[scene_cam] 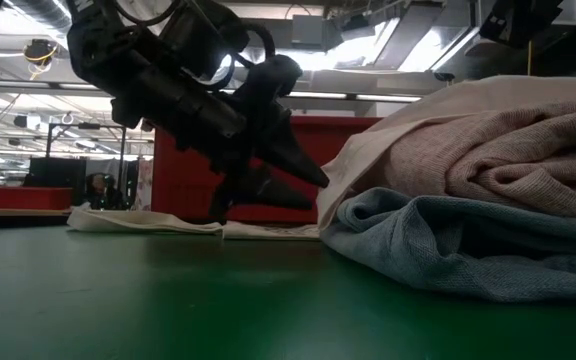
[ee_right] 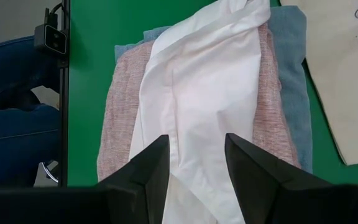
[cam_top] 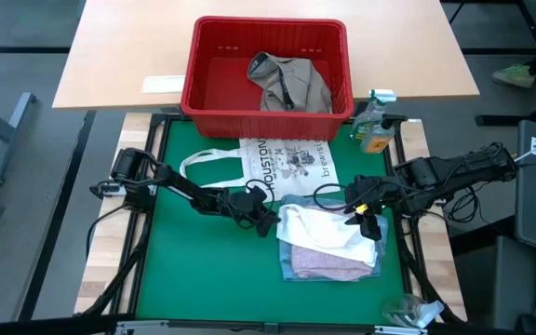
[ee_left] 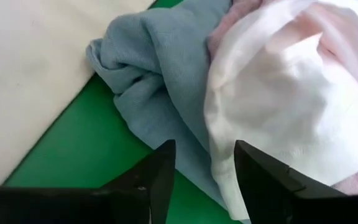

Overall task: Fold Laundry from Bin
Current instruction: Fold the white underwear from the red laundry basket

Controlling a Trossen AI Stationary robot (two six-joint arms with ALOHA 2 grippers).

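A stack of laundry lies on the green mat: a light blue piece (ee_left: 154, 81) at the bottom, a pale pink one (ee_right: 126, 106) on it, and a white one (cam_top: 324, 231) draped on top. A khaki-grey garment (cam_top: 291, 82) lies in the red bin (cam_top: 203, 84) at the far side. My left gripper (ee_left: 204, 180) is open, low at the stack's left edge, its fingers pointing at the blue and white cloth. My right gripper (ee_right: 197, 168) is open and hovers above the white piece near the stack's far right corner. My left gripper comes at the stack's left edge slanting down from the table's left. Its open fingertips (ee_left: 253, 180) stand right at the white piece's edge (ee_left: 229, 155) and the blue cloth. Whether they touch the cloth I cannot tell.
The flat white HOUSTON tote bag (cam_top: 291, 163) lies on the mat between the stack and the bin. A spray bottle (cam_top: 375, 126) stands at the mat's far right corner. A person's jeans-clad legs (ee_right: 17, 112) show beyond the table's edge. Bare green mat (cam_top: 203, 270) lies near left.
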